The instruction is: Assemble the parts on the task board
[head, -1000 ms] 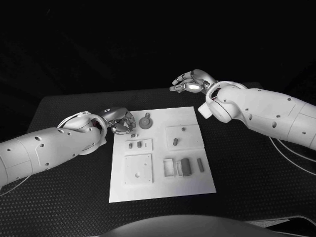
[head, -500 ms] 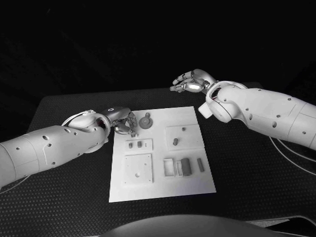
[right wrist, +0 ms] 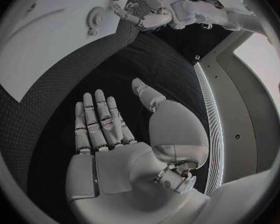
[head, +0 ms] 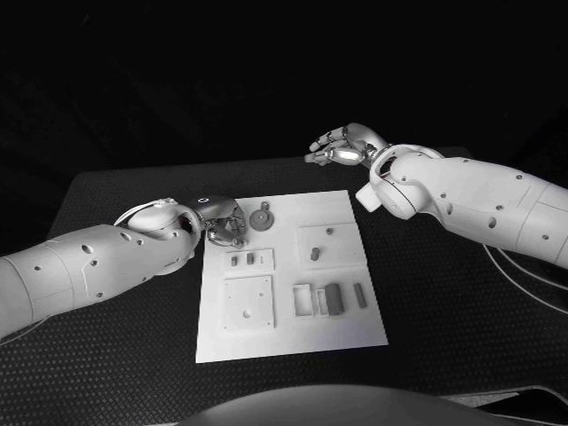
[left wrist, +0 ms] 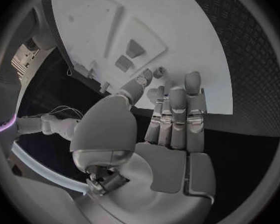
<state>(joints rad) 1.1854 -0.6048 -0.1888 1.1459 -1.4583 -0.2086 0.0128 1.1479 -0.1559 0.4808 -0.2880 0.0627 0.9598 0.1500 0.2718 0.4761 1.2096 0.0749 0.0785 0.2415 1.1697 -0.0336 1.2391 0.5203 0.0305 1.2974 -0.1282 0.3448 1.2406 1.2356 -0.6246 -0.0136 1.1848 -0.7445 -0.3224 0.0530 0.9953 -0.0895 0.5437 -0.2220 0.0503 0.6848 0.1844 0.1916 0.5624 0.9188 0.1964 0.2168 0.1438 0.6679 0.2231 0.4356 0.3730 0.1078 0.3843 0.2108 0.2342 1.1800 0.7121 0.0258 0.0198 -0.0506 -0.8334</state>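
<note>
Since the earlier frames, the left hand (head: 220, 222) had been drawn slightly closer along the board's left edge, while the right hand (head: 342, 146) was kept where it had been, beyond the far right corner of the board (head: 342, 324). In the left wrist view the left hand (left wrist: 168, 119) was seen with its fingers (left wrist: 191, 92) curled and side by side over the board's (left wrist: 196, 45) edge, the thumb set beside them; whether anything was pinched at the tips could not be told. The right hand (right wrist: 109, 129) was held open above the black table (right wrist: 53, 119), fingers extended and slightly apart, with nothing gripped. The board lay in the middle of the table (head: 118, 328), well apart from the right hand. On it, a round part (head: 263, 218) was seen near the far left corner, just beside the left hand, and small parts (head: 243, 260) lay on a raised plate behind a larger square plate (head: 248, 304). Upright parts (head: 334, 299) were grouped to the right of that plate, and one more part (head: 315, 254) was set farther back.
</note>
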